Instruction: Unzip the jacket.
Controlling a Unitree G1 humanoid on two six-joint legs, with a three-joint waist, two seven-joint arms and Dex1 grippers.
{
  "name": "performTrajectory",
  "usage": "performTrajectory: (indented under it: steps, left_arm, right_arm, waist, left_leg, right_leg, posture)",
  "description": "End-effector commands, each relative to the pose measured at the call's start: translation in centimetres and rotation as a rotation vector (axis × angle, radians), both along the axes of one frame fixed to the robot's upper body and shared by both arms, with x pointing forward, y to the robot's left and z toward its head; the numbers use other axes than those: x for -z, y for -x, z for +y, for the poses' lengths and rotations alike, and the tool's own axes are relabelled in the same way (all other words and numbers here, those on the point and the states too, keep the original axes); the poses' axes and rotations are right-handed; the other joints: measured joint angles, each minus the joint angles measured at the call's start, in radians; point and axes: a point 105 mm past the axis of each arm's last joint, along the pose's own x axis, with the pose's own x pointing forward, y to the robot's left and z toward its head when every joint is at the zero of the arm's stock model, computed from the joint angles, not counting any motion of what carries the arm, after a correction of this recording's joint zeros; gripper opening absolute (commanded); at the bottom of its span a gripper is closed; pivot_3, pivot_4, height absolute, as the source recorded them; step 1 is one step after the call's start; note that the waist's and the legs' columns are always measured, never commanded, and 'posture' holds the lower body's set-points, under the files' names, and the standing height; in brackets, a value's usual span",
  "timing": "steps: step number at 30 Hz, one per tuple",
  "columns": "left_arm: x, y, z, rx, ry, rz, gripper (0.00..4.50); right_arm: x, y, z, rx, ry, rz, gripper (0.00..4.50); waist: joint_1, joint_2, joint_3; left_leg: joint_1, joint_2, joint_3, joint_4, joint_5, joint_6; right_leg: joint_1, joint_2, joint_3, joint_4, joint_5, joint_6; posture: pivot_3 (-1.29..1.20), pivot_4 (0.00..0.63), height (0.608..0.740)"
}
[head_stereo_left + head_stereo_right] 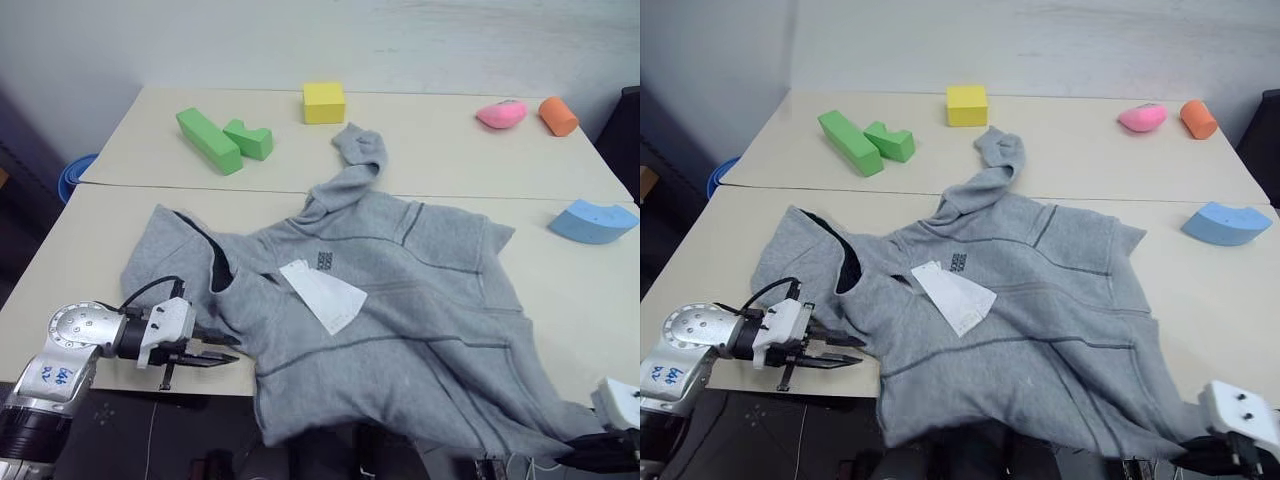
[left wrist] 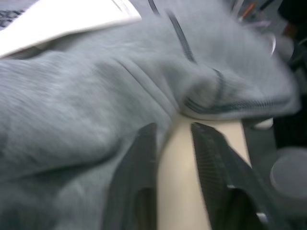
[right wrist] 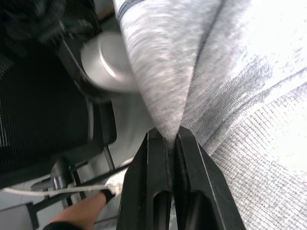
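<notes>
Jacket (image 1: 400, 300), one; foam blocks, six: green two, perhaps touching.

Two beige tables (image 1: 120, 165) are butted together, seam running across. On the far one lie a long green block (image 1: 208, 139), a notched green block (image 1: 249, 139), a yellow cube (image 1: 323, 102), a pink piece (image 1: 502, 114) and an orange cylinder (image 1: 558, 116). A blue arch (image 1: 593, 221) sits at the right. The jacket (image 1: 400, 300) is spread over the near table (hem overhanging the front edge).
</notes>
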Motion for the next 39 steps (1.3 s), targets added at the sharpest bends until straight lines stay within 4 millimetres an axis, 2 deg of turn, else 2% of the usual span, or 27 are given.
performTrajectory:
  steps: [1,3,4,7,8,9,10,12,13,17,21,22,25,28,31,33,35,39]
  left_arm:
    - [-1.4,0.2,-0.3,-0.002,0.025,-0.015,2.40]
    - [-1.7,0.2,0.0,-0.016,0.028,-0.006,3.08]
    - [-1.9,0.2,0.1,-0.020,0.030,-0.004,3.36]
    - [-3.4,0.1,0.1,-0.032,0.099,0.001,4.29]
    - [-3.9,0.1,0.1,-0.039,0.122,-0.001,4.46]
    - [-4.5,-0.1,0.1,-0.051,0.149,0.001,4.50]
    - [-5.0,-0.3,0.2,-0.069,0.172,0.000,4.50]
    - [-5.7,-0.6,0.5,-0.096,0.198,0.012,4.50]
    - [-5.8,-0.5,0.6,-0.104,0.200,0.029,4.50]
    - [-6.0,-1.0,0.8,-0.129,0.196,-0.009,4.50]
    - [-6.6,-1.7,0.1,-0.159,0.261,-0.039,4.50]
    - [-6.8,-1.8,-0.1,-0.161,0.272,-0.041,4.50]
    - [-6.8,-3.1,-1.2,-0.162,0.275,-0.123,4.50]
    - [-6.4,-4.5,-2.5,-0.140,0.242,-0.192,4.50]
    - [-5.4,-5.8,-3.5,-0.125,0.185,-0.251,4.50]
    - [-4.8,-6.2,-3.8,-0.119,0.163,-0.262,4.50]
    - [-4.5,-6.7,-3.9,-0.131,0.164,-0.261,4.50]
    - [-3.0,-6.6,-3.1,-0.137,0.102,-0.249,4.50]
  right_arm:
    - [0.2,0.8,-1.0,-0.054,0.047,0.034,0.00]
    - [0.7,1.1,-1.4,-0.061,0.065,0.038,0.00]
    - [0.6,0.6,-0.9,-0.037,0.026,0.013,0.00]
    - [-1.2,-1.7,1.9,0.075,-0.169,-0.072,0.00]
    - [-2.0,-2.2,2.8,0.102,-0.234,-0.070,0.00]
    - [-2.8,-2.0,3.9,0.114,-0.309,-0.014,0.52]
    - [-3.5,-1.9,4.8,0.112,-0.369,0.018,0.67]
    - [-4.8,-2.3,6.3,0.082,-0.447,-0.010,1.33]
    - [-5.2,-2.7,6.8,0.084,-0.476,-0.034,1.67]
    - [-8.0,-2.4,9.7,0.003,-0.619,0.072,3.07]
    - [-10.7,-5.3,12.3,-0.062,-0.698,-0.053,4.32]
    - [-11.0,-6.4,13.0,-0.075,-0.690,-0.110,4.49]
    - [-10.6,-11.5,16.4,-0.124,-0.640,-0.346,4.49]
    - [-8.8,-14.9,19.6,-0.157,-0.588,-0.399,4.49]
    - [-7.5,-16.8,22.1,-0.168,-0.586,-0.387,4.49]
    - [-7.1,-17.8,23.0,-0.137,-0.586,-0.373,4.49]
    - [-5.8,-19.5,23.9,-0.086,-0.536,-0.378,4.49]
    - [-4.5,-20.4,25.6,-0.055,-0.555,-0.276,4.49]
  waist:
    - [-0.001,0.000,0.000]
    - [-0.001,0.000,0.000]
    - [-0.001,0.000,0.000]
    - [-0.002,0.000,0.000]
    - [-0.002,0.000,0.000]
    - [-0.004,0.000,0.000]
    - [-0.004,0.000,0.000]
    - [-0.003,0.000,0.000]
    - [-0.003,0.000,0.000]
    - [-0.002,0.000,0.000]
    - [-0.003,-0.002,0.001]
    - [-0.006,-0.003,0.000]
    - [-0.016,-0.006,-0.002]
    - [-0.024,-0.006,-0.002]
    - [-0.024,-0.006,-0.002]
    - [-0.026,-0.006,-0.002]
    - [-0.027,-0.007,-0.002]
    - [-0.029,-0.007,-0.002]
  left_leg:
    - [0.000,0.000,0.000,0.000,0.000,0.000]
    - [0.000,0.000,0.000,0.000,0.000,-0.001]
    - [0.001,0.001,0.000,0.000,0.000,-0.001]
    - [0.000,0.001,0.000,0.000,0.000,-0.001]
    - [0.000,0.001,0.000,0.000,0.000,-0.001]
    - [0.000,0.001,0.000,0.001,0.000,-0.001]
    - [0.001,0.001,0.000,0.001,0.001,-0.001]
    - [0.001,0.003,-0.001,0.001,0.001,-0.002]
    - [0.001,0.003,-0.001,0.000,0.001,-0.002]
    - [0.001,0.002,-0.001,0.000,0.000,-0.001]
    - [0.001,0.001,-0.001,0.001,0.000,-0.001]
    - [0.001,0.001,-0.001,0.001,0.000,-0.001]
    - [0.001,0.002,0.000,0.000,0.001,-0.004]
    - [-0.002,0.000,0.001,0.002,0.002,-0.005]
    - [-0.010,-0.002,0.001,0.001,0.004,-0.003]
    - [-0.019,-0.004,0.002,0.004,0.005,-0.002]
    - [-0.022,-0.004,0.001,0.005,0.005,-0.001]
    - [-0.022,-0.003,0.000,0.005,0.006,0.000]
  right_leg:
    - [0.000,0.000,0.000,0.000,0.000,0.000]
    - [0.000,0.000,0.000,0.000,0.000,0.000]
    - [0.000,0.000,0.000,0.000,0.000,0.000]
    - [0.000,0.001,0.000,0.000,0.000,0.000]
    - [0.000,0.000,0.000,0.000,0.000,0.000]
    - [0.000,0.000,0.001,0.001,0.000,0.000]
    - [0.000,-0.001,0.001,0.001,0.000,0.000]
    - [0.000,0.000,0.001,0.001,0.000,-0.001]
    - [0.000,0.000,0.001,0.001,0.000,-0.001]
    - [0.000,0.000,0.001,0.001,0.000,-0.001]
    - [0.000,-0.001,0.001,0.001,0.000,0.000]
    - [0.000,-0.001,0.001,0.001,0.000,0.000]
    - [-0.002,0.000,0.001,0.001,0.000,-0.001]
    - [-0.005,0.002,0.001,0.005,0.000,-0.001]
    - [-0.010,0.005,-0.004,0.009,0.000,-0.001]
    - [-0.019,0.006,-0.011,0.010,0.001,0.002]
    - [-0.020,0.005,-0.014,0.010,0.002,0.003]
    - [-0.019,0.005,-0.014,0.009,0.002,0.004]
  posture:
    - [0.00,0.150,0.740]
    - [0.00,0.150,0.740]
    - [0.00,0.150,0.740]
    - [0.00,0.150,0.740]
    - [0.00,0.150,0.740]
    - [0.00,0.150,0.740]
    - [0.00,0.150,0.740]
    - [0.00,0.150,0.740]
    - [0.00,0.150,0.740]
    - [0.00,0.150,0.740]
    - [0.00,0.150,0.740]
    - [0.00,0.150,0.740]
    - [0.00,0.150,0.740]
    - [0.00,0.150,0.740]
    - [0.00,0.150,0.740]
    - [0.00,0.150,0.740]
    - [0.00,0.150,0.740]
    - [0.00,0.150,0.740]
